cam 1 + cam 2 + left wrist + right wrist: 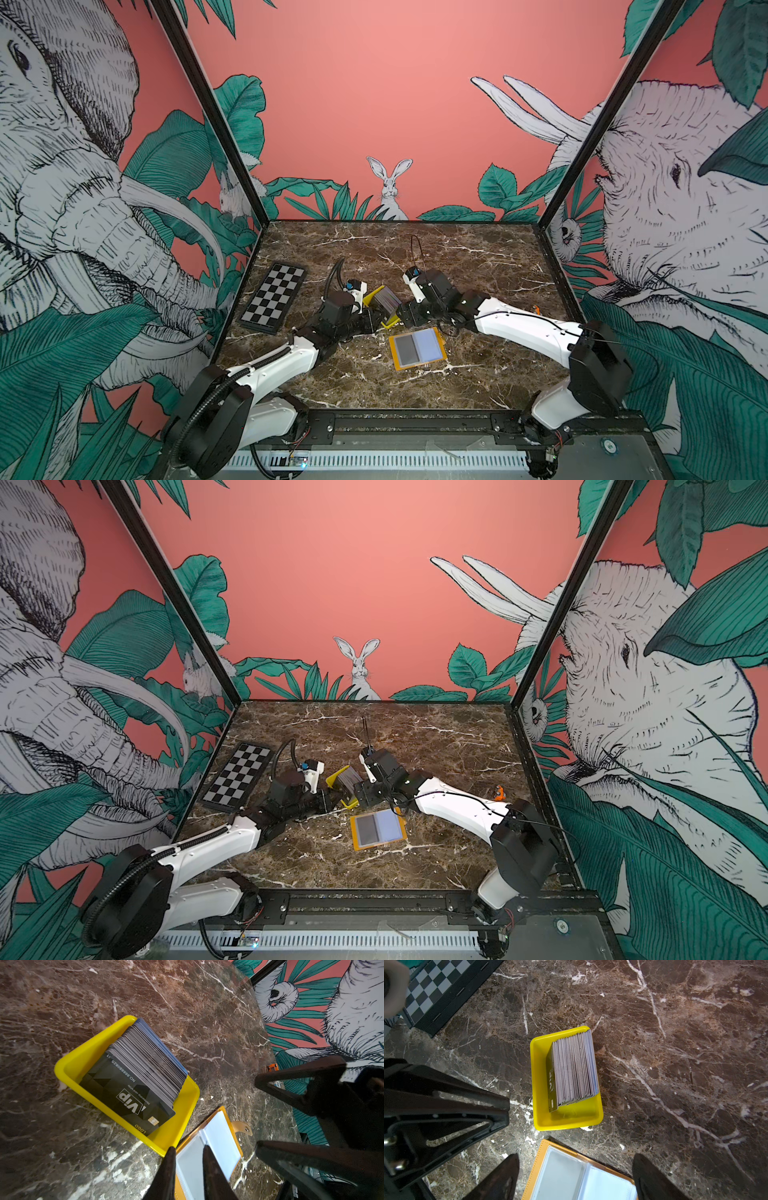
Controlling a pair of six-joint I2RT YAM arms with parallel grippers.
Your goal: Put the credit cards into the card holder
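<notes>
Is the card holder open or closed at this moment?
Open. The card holder lies spread flat on the table, its clear sleeves facing up and its snap tab loose at the side.

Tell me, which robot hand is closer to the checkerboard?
Left. The left gripper sits beside the yellow tray, on the checkerboard's side; the right gripper is farther away, beyond it, near the card holder.
</notes>
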